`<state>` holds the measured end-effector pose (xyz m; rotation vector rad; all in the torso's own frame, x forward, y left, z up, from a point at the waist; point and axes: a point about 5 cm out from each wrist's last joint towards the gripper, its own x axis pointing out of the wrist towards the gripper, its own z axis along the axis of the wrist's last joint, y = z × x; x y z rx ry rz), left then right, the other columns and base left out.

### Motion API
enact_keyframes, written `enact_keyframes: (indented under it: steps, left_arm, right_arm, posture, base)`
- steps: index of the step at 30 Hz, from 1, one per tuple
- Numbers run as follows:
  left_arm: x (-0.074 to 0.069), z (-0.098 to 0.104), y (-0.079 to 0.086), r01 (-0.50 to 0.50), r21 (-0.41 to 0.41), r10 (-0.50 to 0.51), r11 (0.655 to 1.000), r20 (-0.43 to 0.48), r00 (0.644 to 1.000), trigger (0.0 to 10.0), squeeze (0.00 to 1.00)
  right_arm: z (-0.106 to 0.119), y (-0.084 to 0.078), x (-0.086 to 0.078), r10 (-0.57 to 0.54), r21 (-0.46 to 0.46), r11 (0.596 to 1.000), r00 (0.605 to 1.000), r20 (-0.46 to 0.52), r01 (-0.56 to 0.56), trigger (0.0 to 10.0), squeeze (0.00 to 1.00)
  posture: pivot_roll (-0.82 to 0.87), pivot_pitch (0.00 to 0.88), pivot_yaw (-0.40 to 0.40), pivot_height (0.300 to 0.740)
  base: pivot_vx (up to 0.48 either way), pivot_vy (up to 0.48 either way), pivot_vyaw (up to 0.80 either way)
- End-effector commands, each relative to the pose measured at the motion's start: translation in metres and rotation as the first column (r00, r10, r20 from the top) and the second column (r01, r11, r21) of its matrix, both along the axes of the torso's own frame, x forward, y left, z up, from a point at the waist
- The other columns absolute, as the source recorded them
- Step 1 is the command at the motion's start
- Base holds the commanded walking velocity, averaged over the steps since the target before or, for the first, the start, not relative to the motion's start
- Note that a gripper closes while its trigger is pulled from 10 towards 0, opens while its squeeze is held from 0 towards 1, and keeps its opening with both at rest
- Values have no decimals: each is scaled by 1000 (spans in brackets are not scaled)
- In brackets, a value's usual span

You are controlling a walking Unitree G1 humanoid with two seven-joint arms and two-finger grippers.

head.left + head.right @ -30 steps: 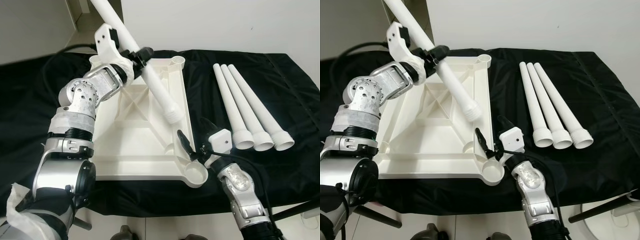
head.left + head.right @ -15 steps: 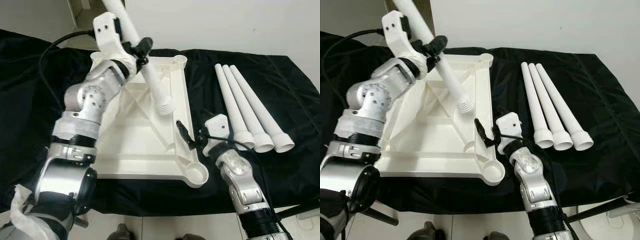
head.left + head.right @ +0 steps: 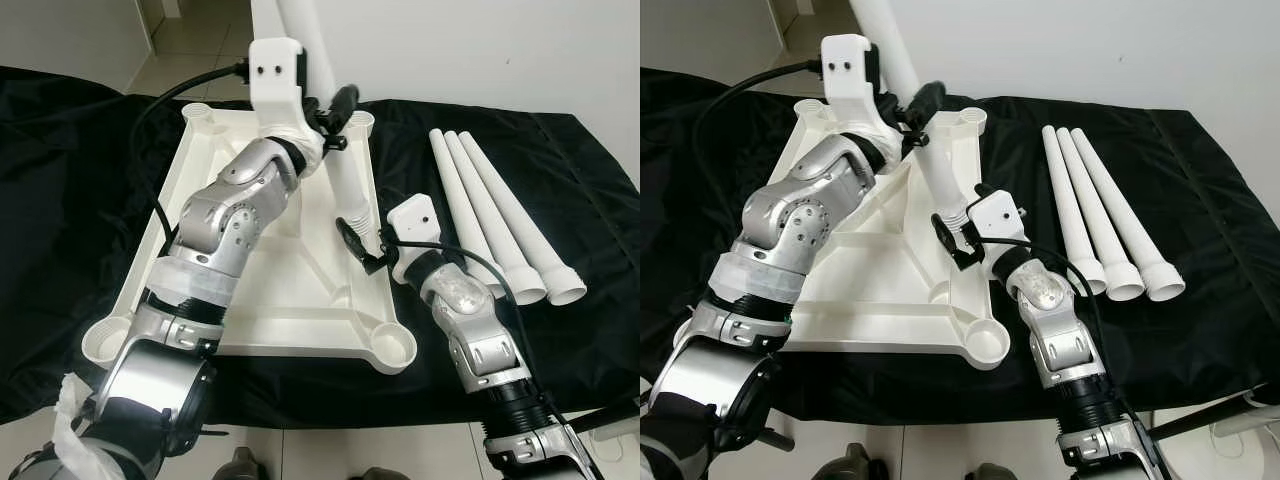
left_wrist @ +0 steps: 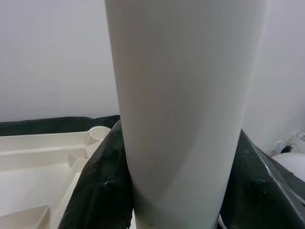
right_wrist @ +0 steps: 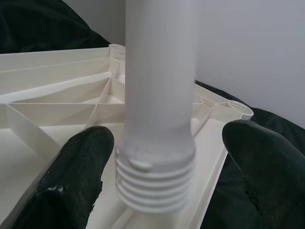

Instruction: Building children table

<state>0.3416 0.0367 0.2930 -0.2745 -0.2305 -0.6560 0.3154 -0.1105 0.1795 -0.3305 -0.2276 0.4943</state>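
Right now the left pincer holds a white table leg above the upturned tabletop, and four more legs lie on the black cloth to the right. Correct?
Not quite: three legs lie on the black cloth, not four, as the left eye view shows. The rest stands: the left pincer holds a white table leg above the upturned tabletop.

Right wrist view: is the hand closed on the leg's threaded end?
No: the fingers stand apart from the threaded end of the leg, with gaps either side.

head eyes look down, wrist views close on leg (image 5: 157,119)
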Motion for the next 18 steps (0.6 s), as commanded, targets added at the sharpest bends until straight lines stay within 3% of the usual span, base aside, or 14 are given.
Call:
enact_keyframes:
  steps: [1, 6, 18]
  left_arm:
    - [-7, 4, -6, 71, 26, -72, 997, 66, 995, 10000, 0]
    - [-15, 3, -15, 82, 41, -85, 996, 87, 993, 10000, 0]
    - [-23, 1, -27, 95, 70, -103, 993, 113, 988, 10000, 0]
  right_arm:
    - [-3, 1, 3, -11, -26, 1000, 1000, -21, 11, 10000, 0]
    - [-1, 2, 15, -40, -81, 996, 999, -10, 39, 10000, 0]
    - [6, 15, 25, -24, -118, 993, 999, 49, 29, 10000, 0]
  posture:
    - [-88, 0, -13, 740]
    - [-81, 0, -17, 740]
    - [-70, 0, -23, 740]
  base:
    - [0, 0, 0]
    - [0, 0, 0]
    - [0, 0, 0]
